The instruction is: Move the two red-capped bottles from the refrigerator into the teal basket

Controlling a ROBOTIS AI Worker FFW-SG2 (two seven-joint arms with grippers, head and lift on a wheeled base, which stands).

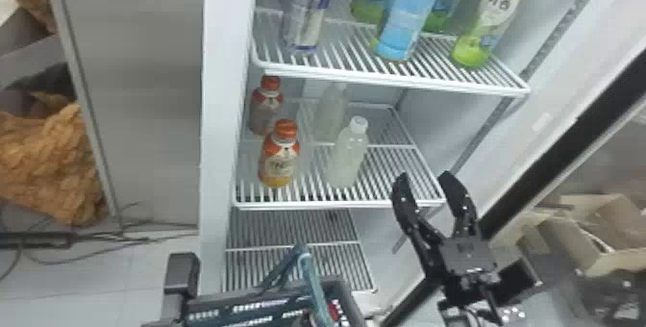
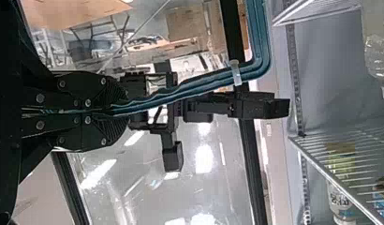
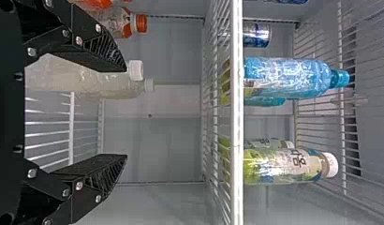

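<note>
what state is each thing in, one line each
front red-capped plastic bottle: capped, upright
rear red-capped bottle: capped, upright
front white-capped cloudy bottle: capped, upright
blue plastic bottle: capped, upright
black right gripper: open, empty
black left gripper: shut on teal basket handle
white refrigerator: open

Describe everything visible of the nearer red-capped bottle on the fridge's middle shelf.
The nearer red-capped bottle stands upright on the white wire shelf, toward its front left. Its orange-red cap is on, above a narrow neck and red shoulders; a pale label with dark print wraps the middle, and the base shows orange-yellow. It looks like plastic. The other red-capped bottle stands behind it; whether they touch is unclear. The right gripper is not touching it.
</note>
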